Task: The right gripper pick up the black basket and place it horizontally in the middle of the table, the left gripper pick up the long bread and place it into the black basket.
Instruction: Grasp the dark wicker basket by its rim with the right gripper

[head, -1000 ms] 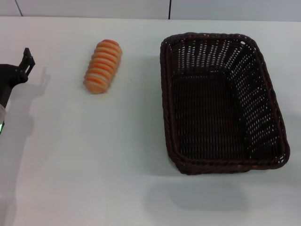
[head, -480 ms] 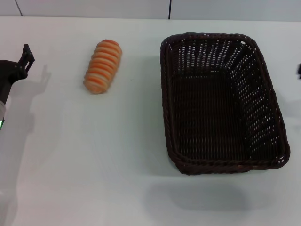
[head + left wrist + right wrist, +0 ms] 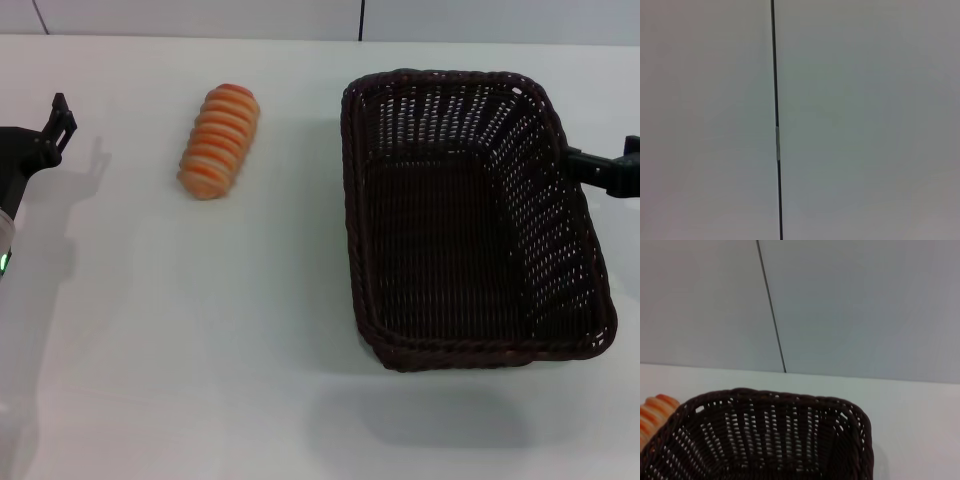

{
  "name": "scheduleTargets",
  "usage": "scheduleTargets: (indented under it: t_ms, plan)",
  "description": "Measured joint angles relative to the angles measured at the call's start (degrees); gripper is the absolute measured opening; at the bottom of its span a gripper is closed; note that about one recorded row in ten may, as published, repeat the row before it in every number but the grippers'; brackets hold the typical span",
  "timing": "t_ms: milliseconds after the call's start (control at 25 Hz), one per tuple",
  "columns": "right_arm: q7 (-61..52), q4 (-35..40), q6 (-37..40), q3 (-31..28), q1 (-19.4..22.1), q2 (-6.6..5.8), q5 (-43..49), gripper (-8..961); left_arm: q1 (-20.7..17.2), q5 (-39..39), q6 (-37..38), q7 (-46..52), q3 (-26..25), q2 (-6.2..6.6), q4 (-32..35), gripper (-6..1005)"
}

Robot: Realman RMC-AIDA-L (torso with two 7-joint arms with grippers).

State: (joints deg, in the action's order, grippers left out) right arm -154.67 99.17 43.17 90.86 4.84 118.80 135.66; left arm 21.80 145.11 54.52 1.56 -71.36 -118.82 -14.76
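- The basket (image 3: 470, 220) sat empty on the right half of the table (image 3: 200, 350), its long side running away from the robot.
- The right gripper (image 3: 600, 170) reached in at the basket's right rim; I couldn't tell its grip.
- The bread (image 3: 218, 140) lay well left of the basket.
- The left gripper (image 3: 55, 125) hung at the far left, holding nothing.

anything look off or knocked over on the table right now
Nothing stands out. The black basket sits upright and empty on the table, the long bread lies intact beside it, apart.
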Motion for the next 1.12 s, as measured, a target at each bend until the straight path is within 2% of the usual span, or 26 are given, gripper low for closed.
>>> scheduleTargets:
  t_ms: [280,400,440,640,920,1120]
  plan:
    - [0.15,-3.90,0.39,-0.62,-2.43,0.07,-0.05,807,-0.13,-0.02,-0.17,0.18,0.00,-0.02,0.01,847]
    - [0.52,-8.57,0.07,-0.79,-5.73,-0.04,-0.05,782,-0.09,0.01,-0.40,0.28,0.00,-0.06,0.05,846]
    - [0.97,-11.73,0.07,-0.81,-7.96,-0.07,-0.05,773,0.00,0.00,-0.68,0.32,0.00,-0.06,0.09,846]
    - [1.05,-16.13,0.15,-1.04,-10.97,-0.07,-0.06,731,0.17,0.00,-0.82,0.36,0.00,-0.01,0.00,846]
    - [4.44,-17.94,-2.64,-0.79,-11.20,0.18,-0.13,671,0.72,0.00,-0.86,0.39,0.00,0.00,0.07,847]
    - [5.42,-19.37,-5.22,-0.21,-12.06,0.11,-0.20,525,1.50,0.00,-1.12,0.41,0.00,0.00,0.10,846]
